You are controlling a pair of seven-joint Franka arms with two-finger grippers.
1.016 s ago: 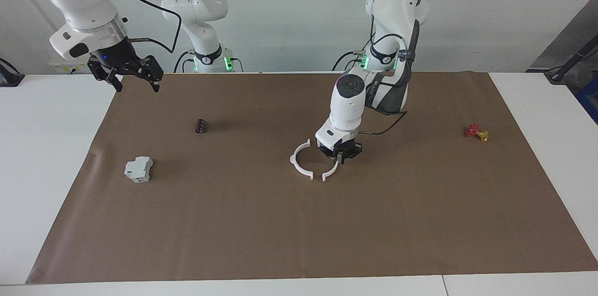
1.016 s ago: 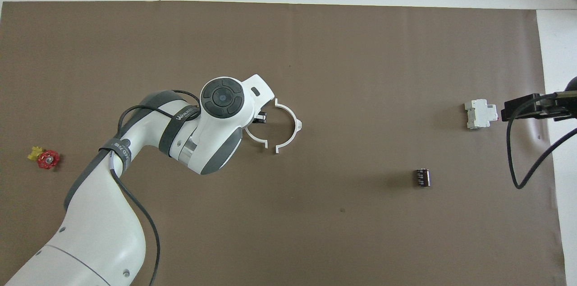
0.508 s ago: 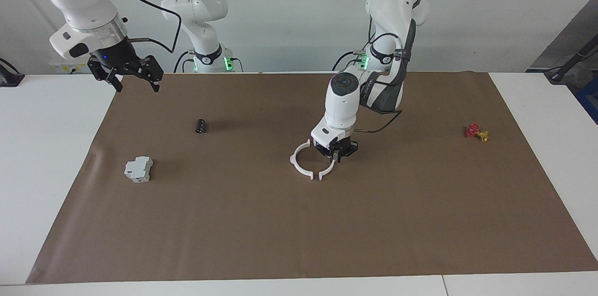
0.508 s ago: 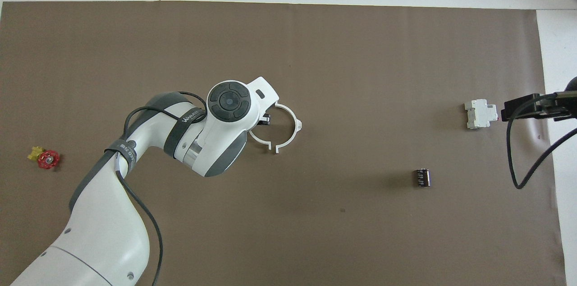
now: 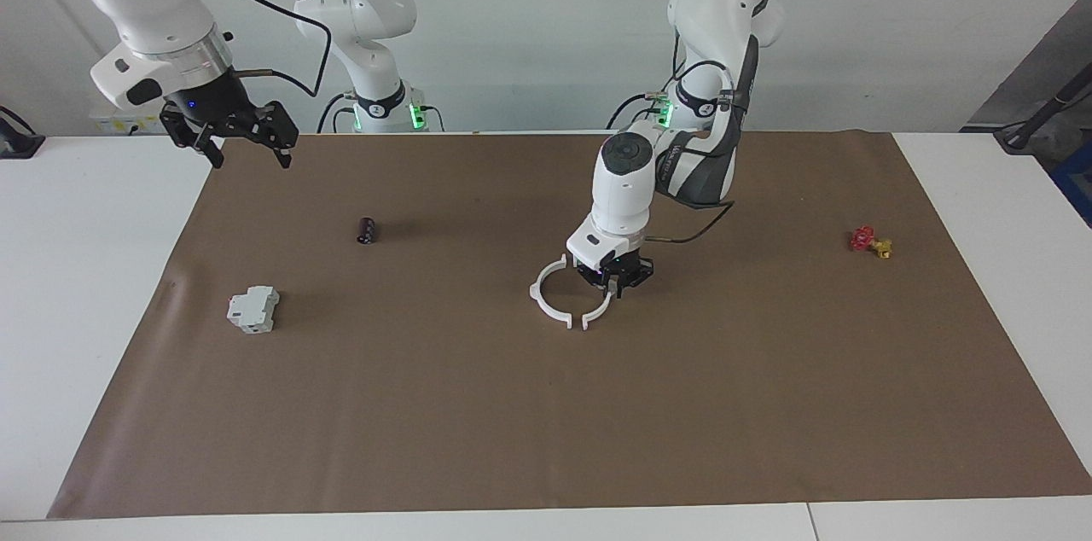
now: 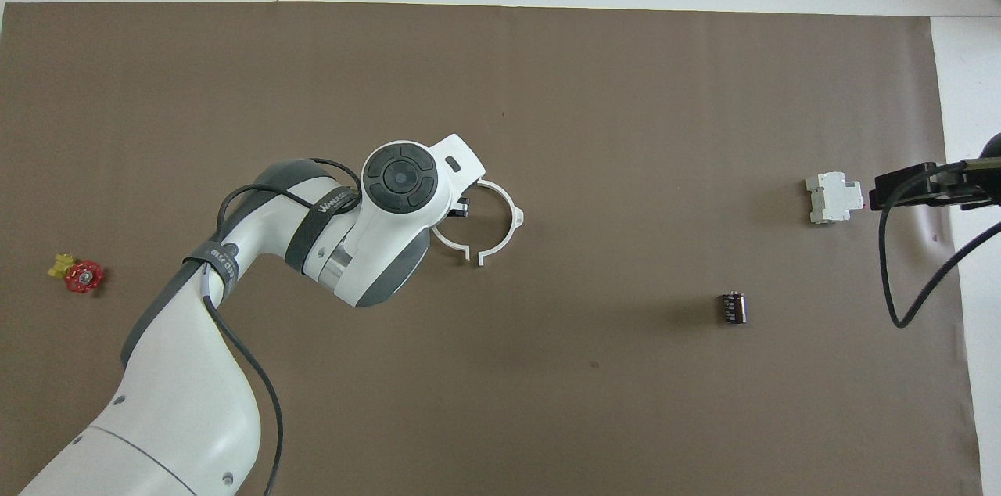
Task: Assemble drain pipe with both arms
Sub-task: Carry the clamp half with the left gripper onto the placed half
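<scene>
One brown mat over white table, pale wall.

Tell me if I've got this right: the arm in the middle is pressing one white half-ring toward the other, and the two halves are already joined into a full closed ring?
Not quite. The left gripper does hold one white half-ring beside the other half-ring, but the facing view shows a gap between their ends, so the ring isn't closed.
</scene>
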